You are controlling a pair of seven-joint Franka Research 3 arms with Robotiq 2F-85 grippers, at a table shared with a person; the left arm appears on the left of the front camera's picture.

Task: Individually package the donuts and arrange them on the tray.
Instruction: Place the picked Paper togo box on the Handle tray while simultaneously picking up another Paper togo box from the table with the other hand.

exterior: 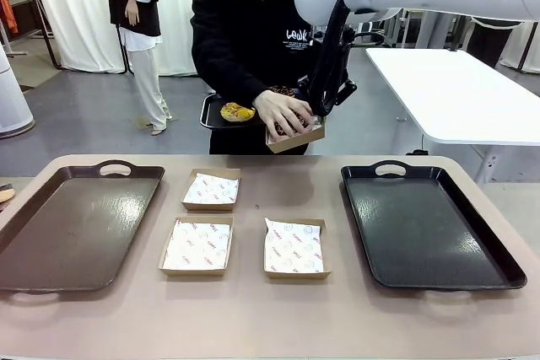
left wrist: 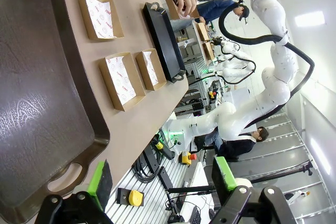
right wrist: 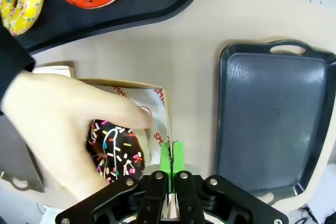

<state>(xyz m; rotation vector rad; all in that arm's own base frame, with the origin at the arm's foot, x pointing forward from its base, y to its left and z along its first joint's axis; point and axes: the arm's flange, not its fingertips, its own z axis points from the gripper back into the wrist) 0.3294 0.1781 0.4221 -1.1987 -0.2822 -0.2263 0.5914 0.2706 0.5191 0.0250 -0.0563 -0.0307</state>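
Beige rounded desk (exterior: 253, 318). Large brown rectangular plastic tray with cut-out handles (exterior: 76, 225) on its left part, large black rectangular tray of the same shape (exterior: 426, 225) on the right, well apart. Between them, three shallow brown cardboard boxes with white printed paper liners, none touching: front left box (exterior: 196, 246), front right box (exterior: 295, 248), back box (exterior: 211, 190) just behind the front left one. A fourth box (exterior: 297, 139) of the same kind is up off the desk past its far edge. Small black tray (exterior: 211, 115) is near it, also off the desk. White table (exterior: 464, 90) far right. Grey floor (exterior: 84, 115), white curtain (exterior: 67, 6) behind.
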